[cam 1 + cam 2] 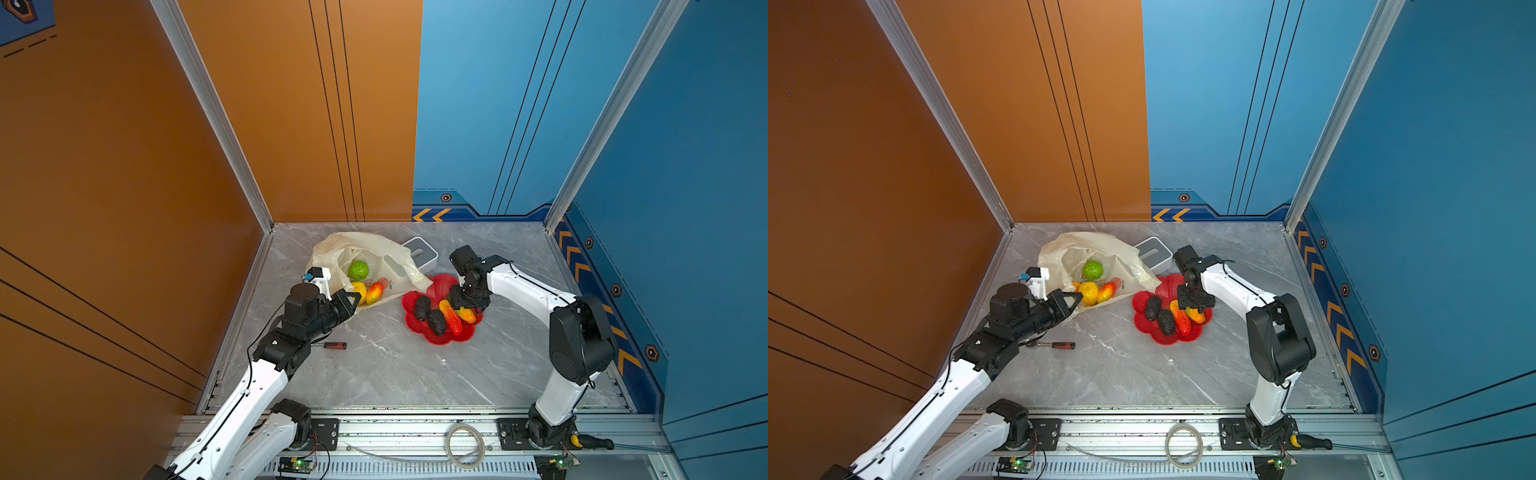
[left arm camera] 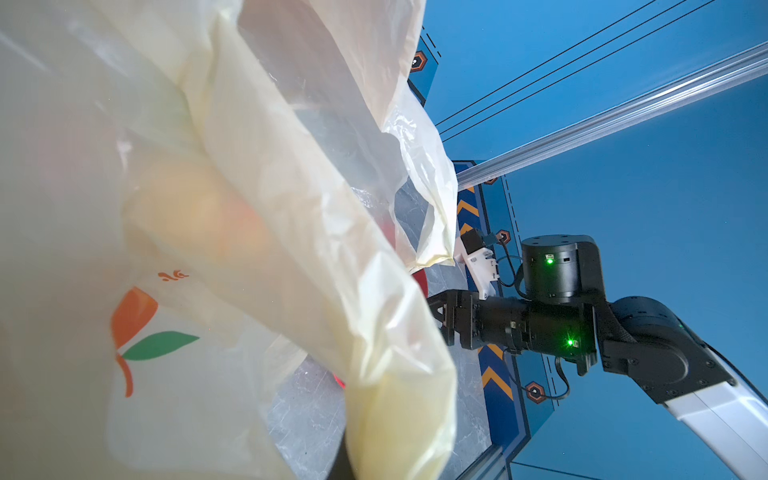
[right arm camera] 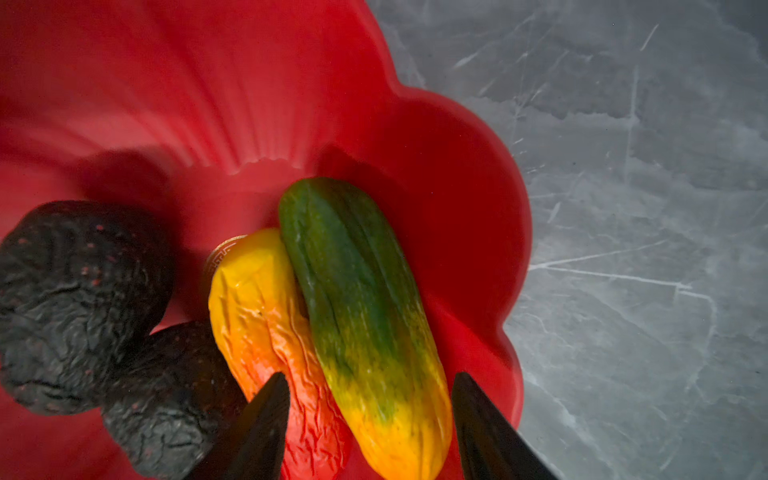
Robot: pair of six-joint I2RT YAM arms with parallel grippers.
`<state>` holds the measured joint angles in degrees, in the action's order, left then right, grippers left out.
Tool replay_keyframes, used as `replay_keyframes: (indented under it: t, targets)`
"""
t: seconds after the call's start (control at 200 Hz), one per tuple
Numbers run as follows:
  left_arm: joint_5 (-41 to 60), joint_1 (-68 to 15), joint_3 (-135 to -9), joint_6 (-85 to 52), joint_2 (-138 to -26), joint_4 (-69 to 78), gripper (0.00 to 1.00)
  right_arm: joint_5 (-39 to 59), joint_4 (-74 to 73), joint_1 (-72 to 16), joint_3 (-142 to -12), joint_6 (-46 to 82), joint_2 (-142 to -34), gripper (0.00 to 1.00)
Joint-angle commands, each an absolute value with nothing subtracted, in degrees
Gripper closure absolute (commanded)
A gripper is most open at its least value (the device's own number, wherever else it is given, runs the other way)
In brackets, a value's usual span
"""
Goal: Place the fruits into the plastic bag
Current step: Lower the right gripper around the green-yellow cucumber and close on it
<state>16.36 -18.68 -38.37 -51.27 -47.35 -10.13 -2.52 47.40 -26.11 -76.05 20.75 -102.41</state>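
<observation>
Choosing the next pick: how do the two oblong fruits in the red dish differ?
The green fruit fades from green to yellow-orange; the yellow fruit fades from yellow to red. The green fruit is finely ribbed, the yellow fruit deeply wrinkled. The green fruit lies between the right gripper's fingers; one finger overlaps the yellow fruit. Both are oblong, touching, in the red dish.

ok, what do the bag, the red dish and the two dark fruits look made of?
Plastic bag: thin plastic film, translucent cream, crinkled; fruit shows through.
Red dish: probably moulded plastic, smooth with soft sheen, ribbed petals.
Dark fruits: matte, wrinkled blackish skin with red specks; plastic or foam, cannot tell.
</observation>
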Motion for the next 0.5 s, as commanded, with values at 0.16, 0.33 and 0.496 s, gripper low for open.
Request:
replay_keyframes:
  t: [0.16, 0.33, 0.496]
  targets:
    - [17.6, -17.9, -40.0, -50.0, -46.7, -12.3, 1.0, -5.2, 47.8, -26.3, -78.0, 19.2, -104.6, 0.4]
    - [17.6, -17.9, -39.6, -50.2, -46.7, -11.9, 1.0, -5.1, 47.8, -26.4, -78.0, 19.1, -105.5, 0.4]
    - [17.6, -17.8, -39.4, -50.4, -46.5, -11.7, 1.0, -4.9, 47.6, -26.6, -78.1, 19.1, -106.1, 0.41]
